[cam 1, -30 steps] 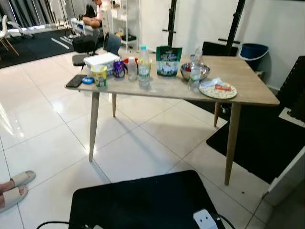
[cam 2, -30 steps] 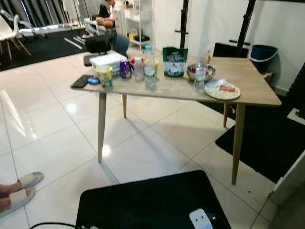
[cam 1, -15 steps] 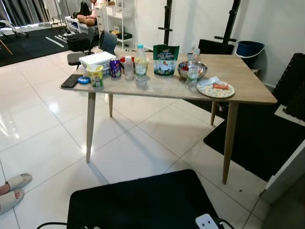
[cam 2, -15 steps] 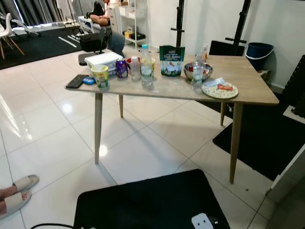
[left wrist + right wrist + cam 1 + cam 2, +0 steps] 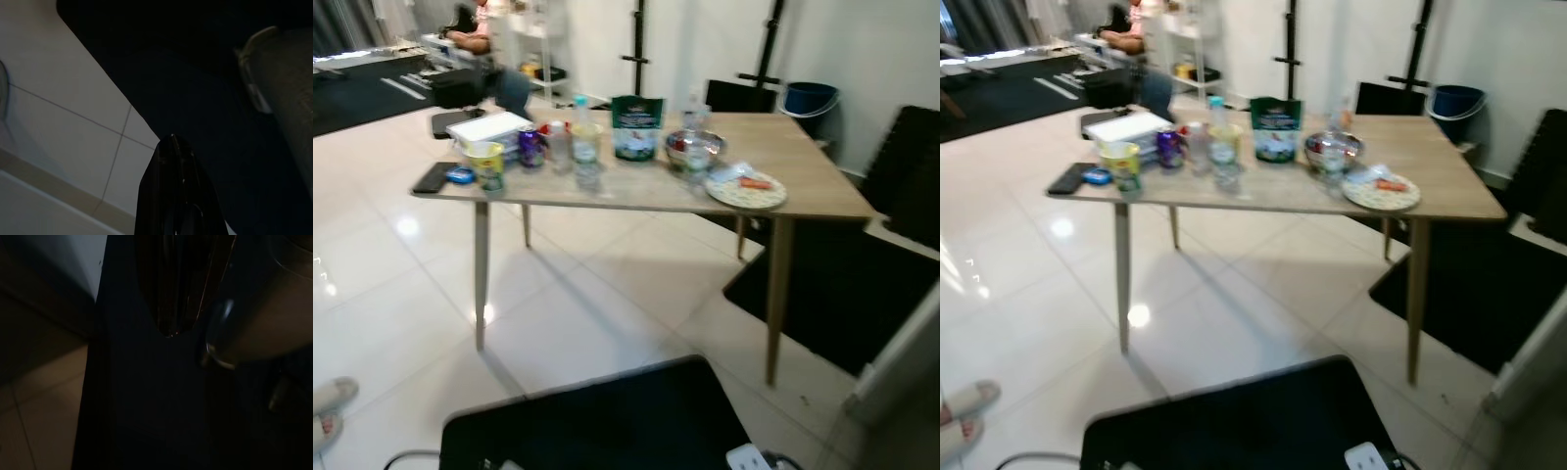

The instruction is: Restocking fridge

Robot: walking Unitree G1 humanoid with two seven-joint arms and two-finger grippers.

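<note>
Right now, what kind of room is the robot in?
Probably an open-plan live/work or studio space, not a plain kitchen: a wooden table laid with food and drink, such as a water bottle and a snack bag, on white tiled floor, and a person at a desk behind.

Both grippers (image 5: 173,147) (image 5: 171,330) closed, moving.

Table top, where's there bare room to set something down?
The table's far right corner, beyond the patterned plate, is bare. The left and middle are crowded: phone, yellow cup, can, bottles, green bag, metal bowl.
</note>
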